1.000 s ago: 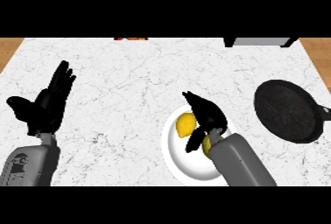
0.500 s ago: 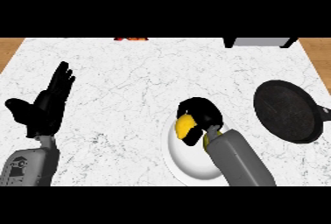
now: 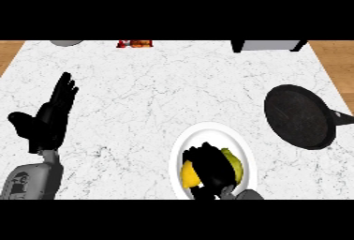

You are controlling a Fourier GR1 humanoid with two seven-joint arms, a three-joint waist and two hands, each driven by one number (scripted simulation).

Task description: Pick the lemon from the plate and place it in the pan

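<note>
Head view: right robot hand (image 3: 211, 171) is down over the white plate (image 3: 207, 131), fingers curled around the lemon (image 3: 188, 173); yellow shows on the left of the black fingers, the green pear on the right, so it reads as clamped on the fruit, though the hand hides most of it and I can't tell whether the lemon is off the plate surface. Lemon sits in the lower half of the plate, near the view's bottom edge. Black pan (image 3: 298, 116) lies on the counter (image 3: 159, 84) up and to the right of the plate, apart from it, handle pointing right. Left robot hand (image 3: 50, 117) rests at the left side, fingers straight and up, holding nothing. Handling guess: lemon is light, stiff, oval, with a waxy rind, so it can roll or squirt out of a pinch at the tips; best held across the middle with thumb opposing fingers, which looks like what's set up. Next move likely needs a lift, then a carry up-right over the pan rim.
</note>
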